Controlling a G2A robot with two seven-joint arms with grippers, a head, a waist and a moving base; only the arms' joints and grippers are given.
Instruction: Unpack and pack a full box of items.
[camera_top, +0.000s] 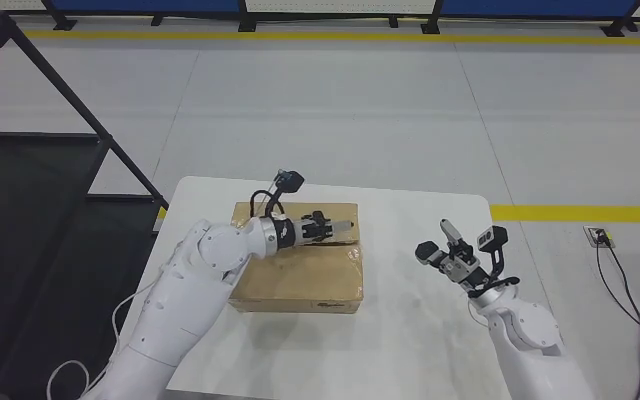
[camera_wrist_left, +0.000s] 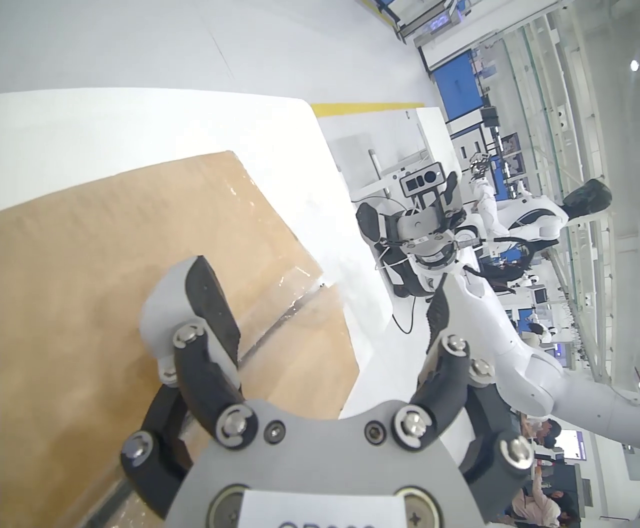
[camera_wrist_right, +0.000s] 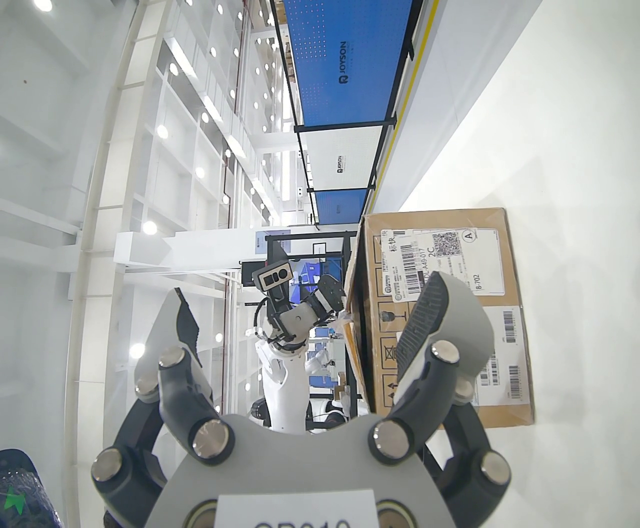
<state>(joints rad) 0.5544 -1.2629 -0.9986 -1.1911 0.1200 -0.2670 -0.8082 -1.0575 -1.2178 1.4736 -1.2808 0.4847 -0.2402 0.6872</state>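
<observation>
A closed cardboard box (camera_top: 300, 280) sits left of centre on the white counter (camera_top: 420, 330), flaps down, with a clear taped seam (camera_wrist_left: 280, 320) running across its top. In the right wrist view, white shipping labels (camera_wrist_right: 430, 250) cover the side of the box that faces the right arm. Nothing else lies on the counter around the box.

Beyond the counter, a yellow floor line (camera_top: 560, 212) runs off towards the right edge of the top view, and a second one crosses the top of the frame. A slanted black frame (camera_top: 80, 110) stands in the upper left. A dark cable (camera_top: 610, 270) trails on the floor at the right edge.

The left arm comes in from the lower left of the top view and stretches across the box. The left hand (camera_top: 338, 228) is over the upper right part of the lid, near the seam. Its own view shows the fingers (camera_wrist_left: 210, 300) spread apart with nothing between them. One pad is low over the cardboard just beside the tape; I cannot tell whether it touches.

The right arm rises from the lower right corner. The right hand (camera_top: 440, 243) is held above bare counter, well apart from the box and to its right. Its fingers (camera_wrist_right: 430, 320) are spread wide and empty, turned towards the labelled side.
</observation>
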